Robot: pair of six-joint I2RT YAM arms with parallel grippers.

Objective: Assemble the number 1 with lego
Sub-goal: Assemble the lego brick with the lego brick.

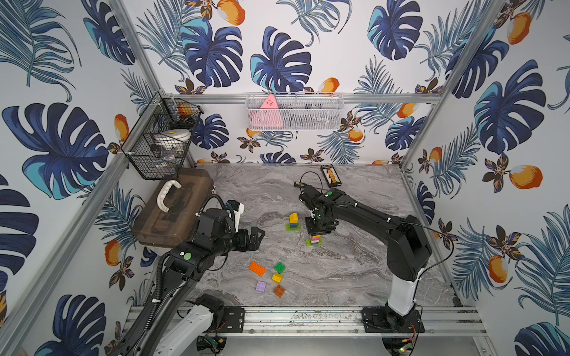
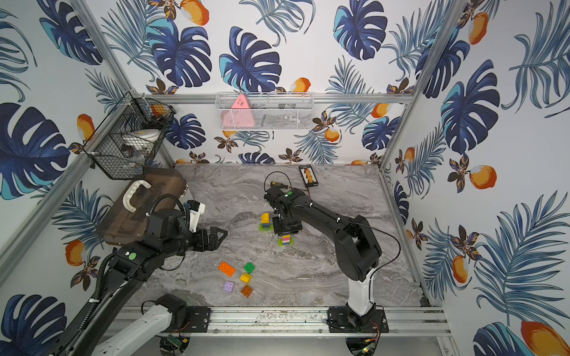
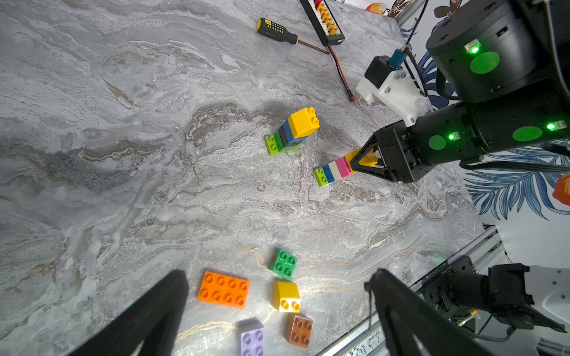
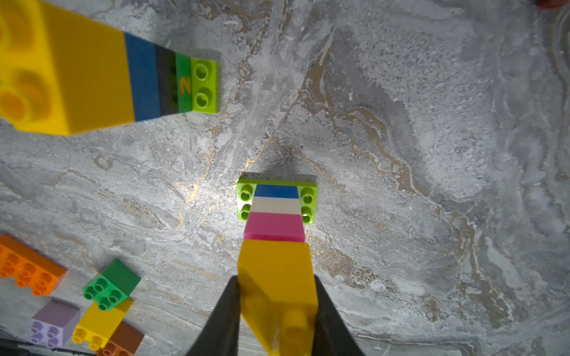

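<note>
Two lego stacks stand mid-table. My right gripper (image 4: 276, 283) points down and is shut on the yellow top brick (image 4: 277, 277) of the stack with pink, white and blue bricks on a lime base (image 1: 314, 239) (image 3: 334, 169). Beside it stands a free stack (image 1: 293, 222) (image 3: 293, 131), yellow over blue, black and green on a lime base. Loose bricks lie nearer the front: an orange 2x4 (image 3: 223, 289), a green (image 3: 284, 264), a yellow (image 3: 286, 296), a purple (image 3: 252, 339) and a brown one (image 3: 298, 330). My left gripper (image 1: 257, 239) (image 3: 277, 274) hovers open above them, holding nothing.
A brown toolbox with a white handle (image 1: 172, 209) sits at the left edge behind my left arm. A screwdriver (image 3: 277, 30) and a black connector strip (image 1: 330, 175) lie at the back. Wire baskets (image 1: 160, 135) hang on the walls. A metal rail (image 1: 308, 320) borders the front.
</note>
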